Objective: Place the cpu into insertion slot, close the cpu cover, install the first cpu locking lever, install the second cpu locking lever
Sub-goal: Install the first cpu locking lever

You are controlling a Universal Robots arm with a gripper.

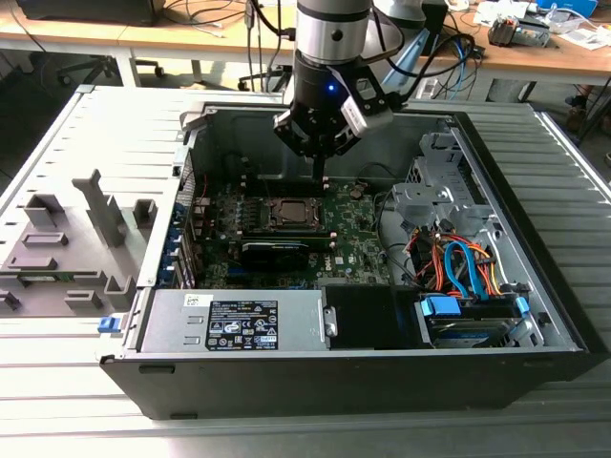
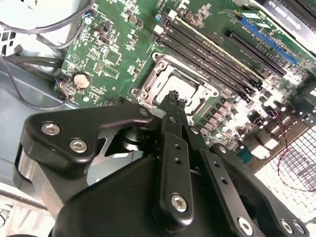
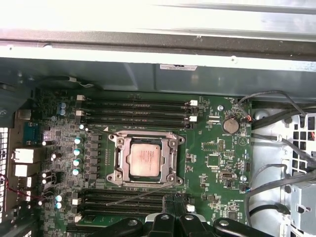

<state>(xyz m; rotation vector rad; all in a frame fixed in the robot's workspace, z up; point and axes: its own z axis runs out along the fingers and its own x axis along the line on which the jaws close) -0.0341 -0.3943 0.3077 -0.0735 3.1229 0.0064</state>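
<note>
One arm stood nearly upright over your open computer case (image 1: 535, 286), wrist turned down so the gripper (image 1: 321, 177) pointed at the motherboard (image 1: 358, 234). Your tool's fingers were drawn together with nothing between them, and they hung near the insertion slot (image 3: 174, 143) without touching the chip, as far as the frames let you judge.

Your cpu (image 3: 145, 160) sat flat in that slot, silvery top up, with the cpu cover (image 3: 122, 160) lying down around it so the chip showed through the square window.

From the exterior view you got the whole posture, plus the power supply (image 1: 234, 320) at the case's near edge and the coloured cables (image 1: 458, 262) toward the exterior view's right. In the first wrist view you could see one thin locking lever (image 3: 143, 195) slanting across the memory slots (image 3: 123, 200) beside the socket, angled away from the frame, close to the gripper (image 3: 174, 200). In the second wrist view the gripper (image 2: 174, 96) overlapped the socket's edge, with the cpu (image 2: 186, 86) just past it and a coin battery (image 2: 81, 80) well apart.
</note>
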